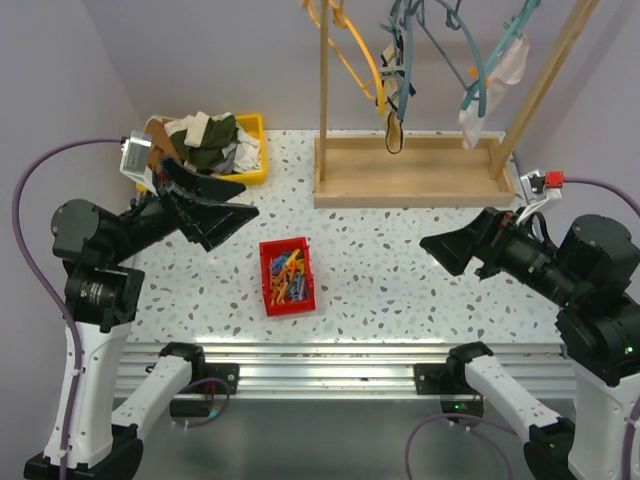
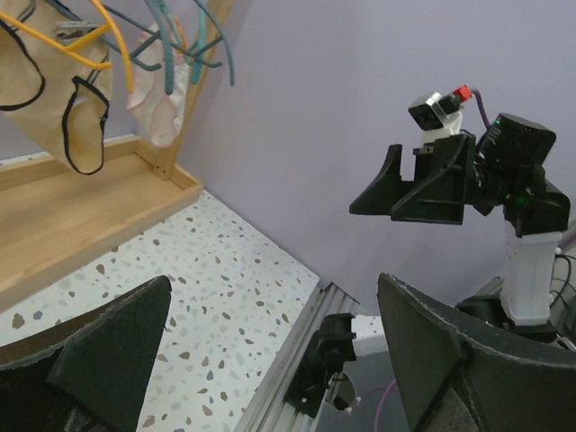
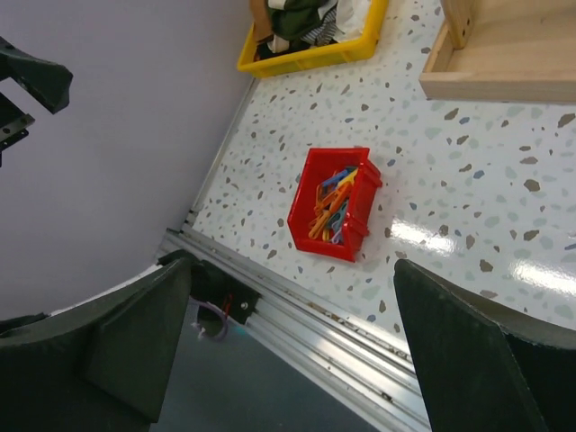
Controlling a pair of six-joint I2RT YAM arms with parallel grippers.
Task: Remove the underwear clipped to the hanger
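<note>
A beige underwear with black trim point(image 1: 393, 130) point(image 2: 54, 99) hangs from an orange hanger point(image 1: 355, 55) on the wooden rack. A pale underwear point(image 1: 505, 65) point(image 2: 166, 94) hangs from a teal hanger point(image 1: 478, 85) further right. My left gripper point(image 1: 245, 200) point(image 2: 274, 297) is open and empty over the table's left side, well short of the rack. On the right side my right gripper point(image 1: 440, 247) point(image 3: 292, 297) is also open and empty, high and in front of the rack. The clips on the hangers are too small to make out.
A red bin of coloured clothespins point(image 1: 287, 275) point(image 3: 335, 202) sits mid-table between the arms. A yellow bin of clothes point(image 1: 212, 145) point(image 3: 310, 36) stands at the back left. The rack's wooden base tray point(image 1: 410, 175) lies at the back. An aluminium rail point(image 1: 330, 365) runs along the near edge.
</note>
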